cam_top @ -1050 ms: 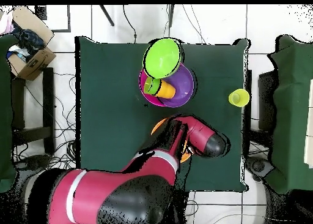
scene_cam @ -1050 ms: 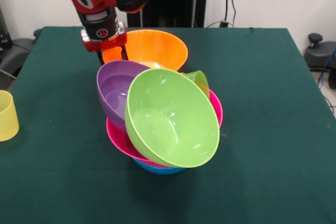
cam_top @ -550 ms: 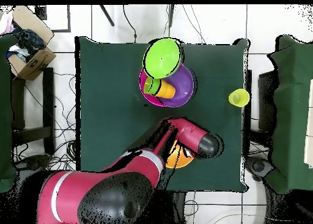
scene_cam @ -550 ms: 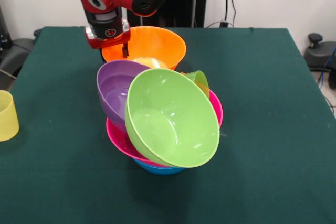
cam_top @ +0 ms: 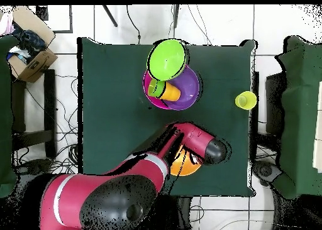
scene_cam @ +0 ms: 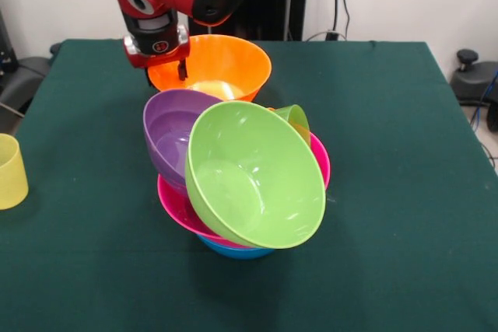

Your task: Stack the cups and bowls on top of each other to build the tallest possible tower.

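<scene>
My gripper (scene_cam: 165, 75) is shut on the near-left rim of the orange bowl (scene_cam: 222, 64), holding it just above the table behind the tower. The tower stands mid-table: a blue bowl (scene_cam: 233, 250) at the bottom, a pink bowl (scene_cam: 175, 201) on it, then a purple bowl (scene_cam: 170, 134) and a lime green bowl (scene_cam: 253, 176) tilted toward the camera. A green cup (scene_cam: 296, 118) pokes out behind the lime bowl. In the overhead view an orange cup (cam_top: 171, 89) lies in the purple bowl (cam_top: 188, 89), and my arm hides most of the orange bowl (cam_top: 182, 166).
A pale yellow cup (scene_cam: 9, 170) stands alone at the table's left edge, also visible as the yellow cup (cam_top: 245, 100) from overhead. The green tablecloth (scene_cam: 405, 192) covers the table. A cardboard box (cam_top: 28, 54) sits off the table.
The gripper has lifted the orange bowl and drawn it back from the tower toward the robot's side. The tower and the yellow cup have not moved.
</scene>
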### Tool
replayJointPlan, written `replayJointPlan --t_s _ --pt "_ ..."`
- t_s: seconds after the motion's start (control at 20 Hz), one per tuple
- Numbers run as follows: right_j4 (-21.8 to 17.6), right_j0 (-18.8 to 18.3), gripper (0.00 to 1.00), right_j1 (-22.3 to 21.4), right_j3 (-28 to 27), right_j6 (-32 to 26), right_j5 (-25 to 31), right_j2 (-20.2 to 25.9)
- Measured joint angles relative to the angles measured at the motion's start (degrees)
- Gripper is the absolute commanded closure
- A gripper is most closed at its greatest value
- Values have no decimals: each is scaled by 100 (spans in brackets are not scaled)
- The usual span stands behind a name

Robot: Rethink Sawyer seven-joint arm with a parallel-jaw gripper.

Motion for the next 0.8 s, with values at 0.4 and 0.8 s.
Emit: replayJointPlan --t_s 0.4,0.8 --pt "5 0 100 -85 8 0 -163 -77" --pt "5 -13 100 -282 51 0 -357 -127"
